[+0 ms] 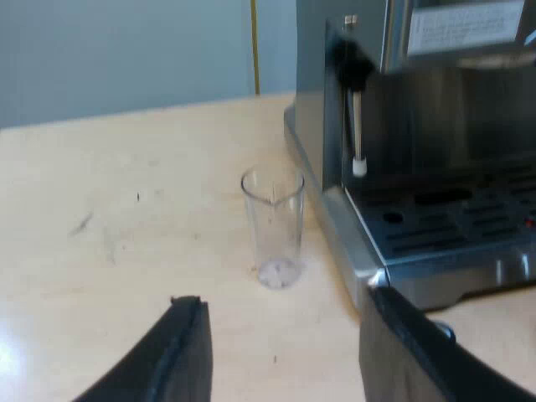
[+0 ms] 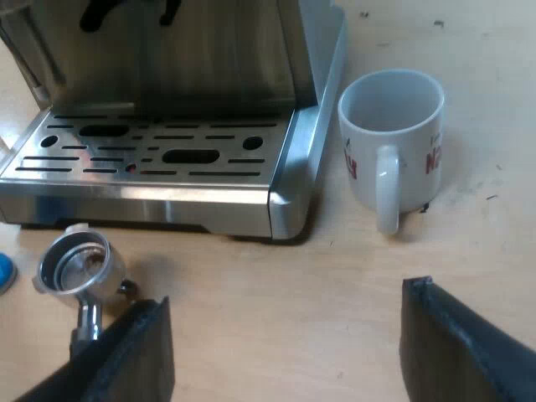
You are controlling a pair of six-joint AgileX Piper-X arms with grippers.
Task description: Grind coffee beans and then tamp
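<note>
A clear measuring glass [image 1: 273,226] stands upright on the wooden table beside the espresso machine [image 1: 419,167], near its steam wand [image 1: 358,117]. My left gripper [image 1: 280,335] hangs open a short way before the glass, nothing between its fingers. In the right wrist view the metal holder [image 2: 77,266] lies loose on the table in front of the machine's drip tray [image 2: 151,151], its basket facing up and its handle running under one finger. My right gripper [image 2: 285,335] is open above the bare table, between the holder and a white mug [image 2: 392,142].
The white mug with red lettering stands upright beside the machine's corner, handle toward me. A blue object's edge [image 2: 5,272] lies on the table near the holder. A pale wall [image 1: 126,50] rises behind the table.
</note>
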